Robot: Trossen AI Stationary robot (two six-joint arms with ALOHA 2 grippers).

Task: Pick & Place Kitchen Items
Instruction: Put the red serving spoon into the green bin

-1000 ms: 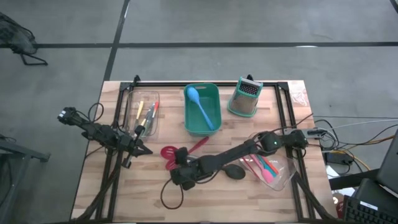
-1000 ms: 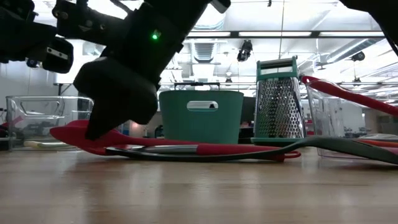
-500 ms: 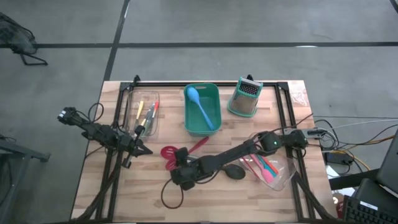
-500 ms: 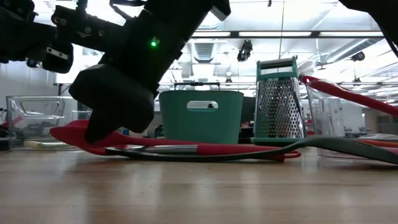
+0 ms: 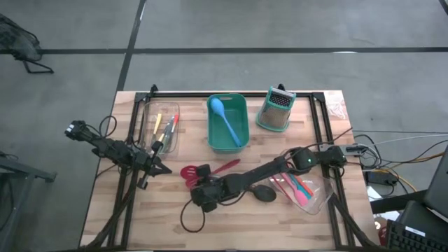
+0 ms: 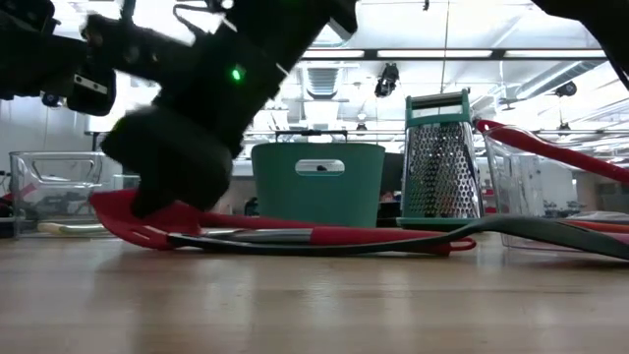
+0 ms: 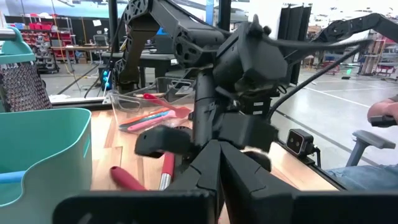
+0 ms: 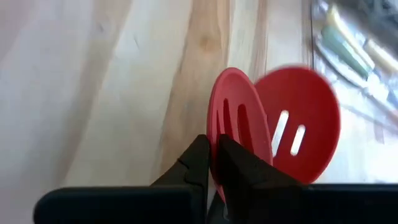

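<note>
Two red slotted spatulas lie left of the table's middle. My right gripper (image 5: 198,187) reaches there from the right and is shut on one spatula's head (image 8: 233,121), which stands tipped on edge. The other red head (image 8: 301,121) lies flat just beyond it. A red handle (image 5: 225,166) points toward the teal bin. A black-headed spoon (image 5: 264,193) lies on the table under my right arm. My left gripper (image 5: 162,169) is shut and holds nothing, hovering beside the left clear tray. My right gripper pinches the slotted head of one red spatula by its near rim (image 8: 216,148) between the two fingers. The fingers come from above, slanting in from the table's right. The head sits tilted on edge in the hold, low over the wood (image 6: 123,211).
A teal bin (image 5: 238,136) with a blue spoon (image 5: 225,119) stands at the back middle, a box grater (image 5: 275,110) to its right. A clear tray (image 5: 162,129) at the left holds thin yellow and orange tools. Another clear tray (image 5: 318,199) at the right holds pink and blue utensils.
My right gripper has shut on the red spatula's head and shifted a little toward the table's left edge. The head has tipped up onto its edge and drawn in beside the other red head.
</note>
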